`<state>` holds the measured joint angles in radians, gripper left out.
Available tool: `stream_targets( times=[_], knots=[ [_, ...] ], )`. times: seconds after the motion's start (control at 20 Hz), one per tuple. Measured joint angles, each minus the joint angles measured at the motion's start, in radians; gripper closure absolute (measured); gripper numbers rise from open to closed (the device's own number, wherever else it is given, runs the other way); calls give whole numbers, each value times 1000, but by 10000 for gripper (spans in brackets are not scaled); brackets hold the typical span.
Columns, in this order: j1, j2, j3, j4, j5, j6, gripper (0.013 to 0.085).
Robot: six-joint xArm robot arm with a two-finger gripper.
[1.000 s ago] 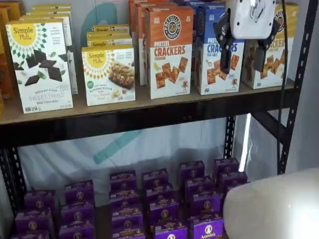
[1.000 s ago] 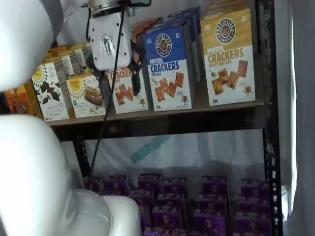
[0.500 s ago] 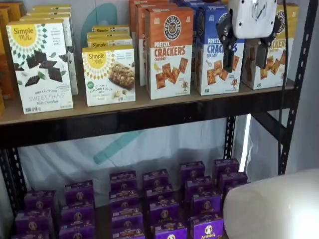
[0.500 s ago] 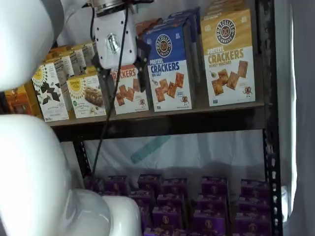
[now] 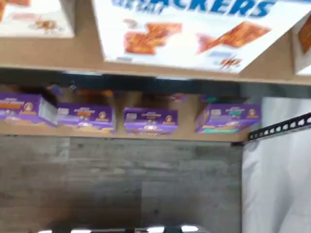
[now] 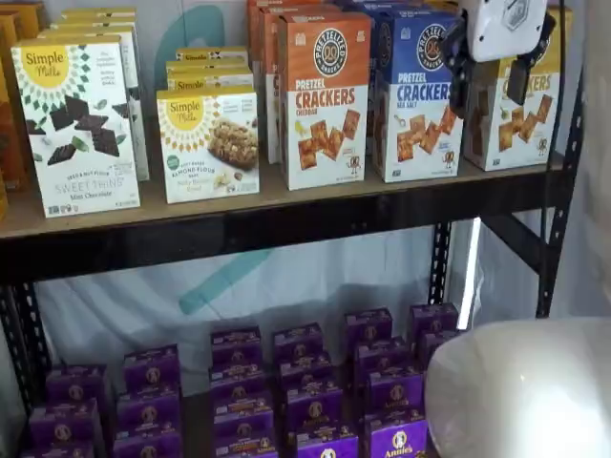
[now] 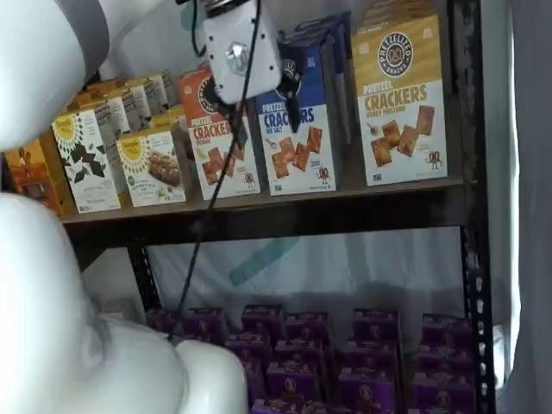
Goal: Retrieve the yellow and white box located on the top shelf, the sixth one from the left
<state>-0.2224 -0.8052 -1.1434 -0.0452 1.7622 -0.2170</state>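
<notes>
Yellow and white box [image 7: 399, 97]: upright at the right end of the top shelf [image 7: 285, 207], beside the blue-topped carton [image 7: 297, 121]; not yet taken. Retrieval outstanding: approach, grasp and withdrawal all remain. End effector [image 6: 491, 81]: fingers spread wide, empty, hanging in front of the cartons, touching nothing as far as shows.

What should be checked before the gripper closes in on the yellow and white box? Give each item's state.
1. Fingers apart: ok, the gripper shows a clear gap.
2. Nothing held: ok, nothing sits between its fingers.
3. Target upright on the top shelf: ok, the yellow and white box stands upright at the right end.
4. Gripper in line with target: cannot tell; it overlaps the box in one shelf view but hangs before the blue-topped carton in the other.
5. Contact with target: cannot tell.
</notes>
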Motion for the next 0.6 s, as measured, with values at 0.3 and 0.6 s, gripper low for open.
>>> stream_targets(
  times=[0.3, 0.6],
  knots=[
    [-166, 48, -26, 66, -87, -146, 130],
    [-296, 120, -83, 136, -111, -265, 130]
  ],
)
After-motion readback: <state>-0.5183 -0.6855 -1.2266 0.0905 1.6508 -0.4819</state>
